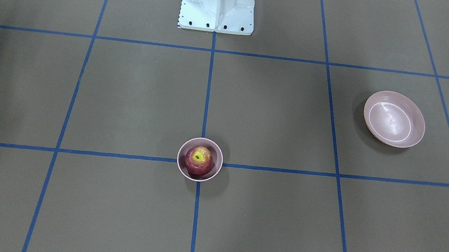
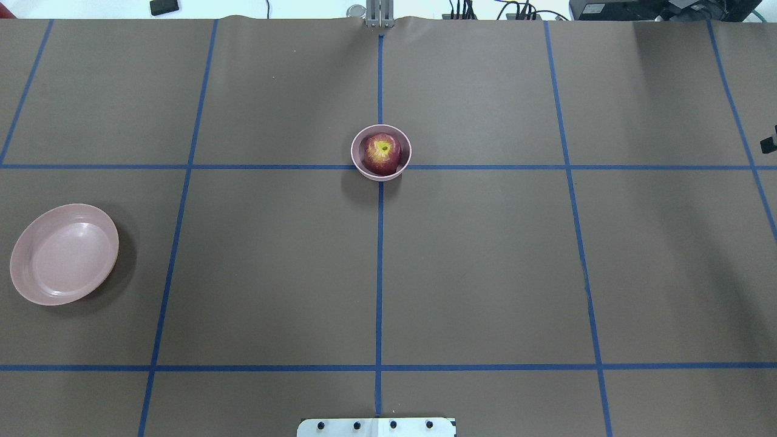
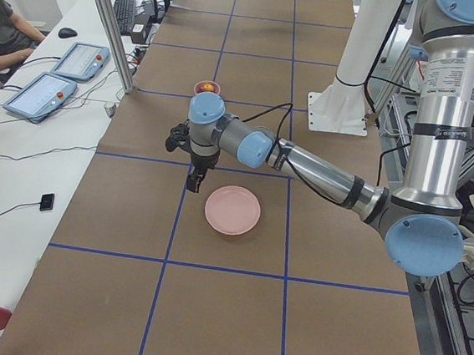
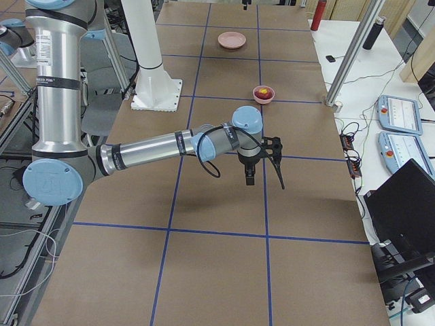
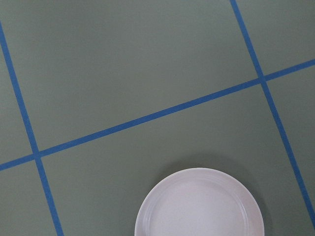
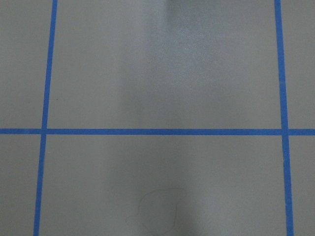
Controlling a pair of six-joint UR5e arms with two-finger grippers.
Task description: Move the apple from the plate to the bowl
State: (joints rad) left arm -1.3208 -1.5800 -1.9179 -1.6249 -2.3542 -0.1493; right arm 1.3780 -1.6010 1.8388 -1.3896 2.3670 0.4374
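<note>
And there it is: the apple [image 1: 199, 160] sits down inside the bowl [image 1: 197, 178], stem dimple up, right on the tape crossing at the middle of the desk [image 1: 125, 96], and the plate [image 1: 394, 119] lies bare, well apart on the robot's left. By the look of it the job is done, so the only trouble from here would be self-inflicted. The left claw [image 3: 192, 182] hangs just beside the plate, above the desk, with nothing in it. Its fingers are spread wide, though the front view cuts it off at the edge. The right claw [image 4: 253, 170] hovers over bare desk on the other side, far from the bowl, and it is just as wide open, though only a sliver shows from overhead. Now the dangers. The apple nearly fills that little bowl and its crown rides about level with the rim, so an arm crossing the centre too low could clip it and tip or skid the bowl, which looks light. Nearer to hand, a low swing home by the left arm could catch the plate's rim and shove it along the desk. A clean lift before any sideways travel looks like the safe play.
</note>
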